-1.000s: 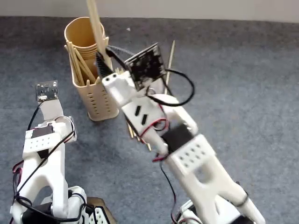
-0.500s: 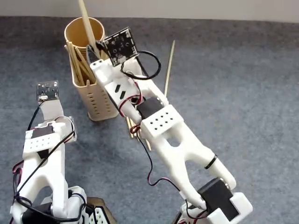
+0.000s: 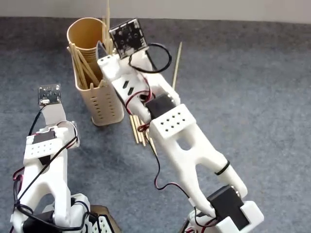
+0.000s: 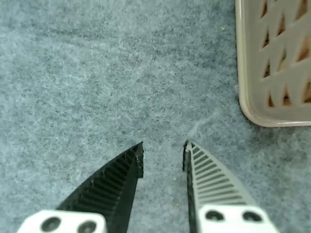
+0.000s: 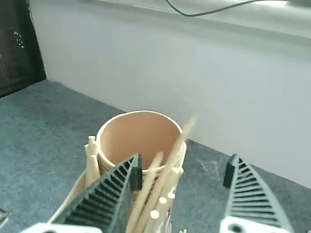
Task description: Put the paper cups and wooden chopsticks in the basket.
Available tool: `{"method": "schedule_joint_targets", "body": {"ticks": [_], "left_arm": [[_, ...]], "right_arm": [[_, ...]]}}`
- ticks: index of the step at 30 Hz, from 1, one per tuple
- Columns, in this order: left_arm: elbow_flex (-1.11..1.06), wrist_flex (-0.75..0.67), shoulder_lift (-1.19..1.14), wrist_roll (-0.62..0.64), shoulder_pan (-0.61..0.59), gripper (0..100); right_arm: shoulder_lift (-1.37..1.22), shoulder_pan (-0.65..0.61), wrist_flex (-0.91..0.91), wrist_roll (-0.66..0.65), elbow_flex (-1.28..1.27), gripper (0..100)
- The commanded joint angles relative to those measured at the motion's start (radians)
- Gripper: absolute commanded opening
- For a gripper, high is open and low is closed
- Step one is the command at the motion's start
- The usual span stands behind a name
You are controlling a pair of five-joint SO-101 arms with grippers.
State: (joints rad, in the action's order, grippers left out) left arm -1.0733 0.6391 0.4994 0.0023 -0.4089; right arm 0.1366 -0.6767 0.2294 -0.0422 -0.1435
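Note:
A beige slotted basket (image 3: 101,104) stands upright on the grey carpet, with a paper cup (image 3: 87,33) and several wooden chopsticks (image 3: 83,69) in it. My right gripper (image 3: 103,46) hovers over the basket's rim, open and holding nothing. Between its fingers a blurred chopstick (image 5: 176,145) leans by the paper cup (image 5: 137,138), its tip poking up (image 3: 108,13). More chopsticks lie on the carpet: one (image 3: 176,62) beside the right arm, several (image 3: 137,130) under it. My left gripper (image 4: 163,150) hangs open over bare carpet near the basket's base (image 4: 272,63).
Grey carpet (image 3: 252,87) runs to a pale wall (image 5: 194,68) behind the basket. The right arm (image 3: 170,126) stretches across the middle, over the loose chopsticks. The left arm (image 3: 46,155) stands at the near left, folded back.
My right arm moved forward and down over the basket with a chopstick, then opened. The chopstick has dropped lower into the basket. The left arm has not moved.

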Motion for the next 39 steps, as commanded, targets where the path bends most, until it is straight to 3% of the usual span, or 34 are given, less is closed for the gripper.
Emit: {"method": "schedule_joint_targets", "body": {"ticks": [1,5,12,17,20,26,39], "left_arm": [[0.005,-0.011,0.005,-0.008,0.018,16],[0.005,-0.011,0.005,-0.008,0.018,16],[0.005,-0.011,0.005,-0.008,0.019,16],[0.005,-0.011,0.005,-0.008,0.019,16],[0.005,-0.009,0.005,-0.008,0.018,16],[0.005,-0.008,0.005,-0.008,0.018,16],[0.005,-0.006,0.007,-0.008,0.018,16]], "right_arm": [[0.012,0.03,0.025,0.0,0.074,27.7],[0.013,0.067,0.268,0.0,0.217,27.7],[-0.001,0.153,1.127,-0.011,0.728,27.7],[-0.09,0.165,1.357,-0.123,0.734,27.7],[-0.202,0.163,1.371,-0.173,0.665,27.7],[-0.378,0.16,1.182,-0.176,0.516,27.7],[-0.441,0.056,0.789,-0.057,0.099,27.7]]}}
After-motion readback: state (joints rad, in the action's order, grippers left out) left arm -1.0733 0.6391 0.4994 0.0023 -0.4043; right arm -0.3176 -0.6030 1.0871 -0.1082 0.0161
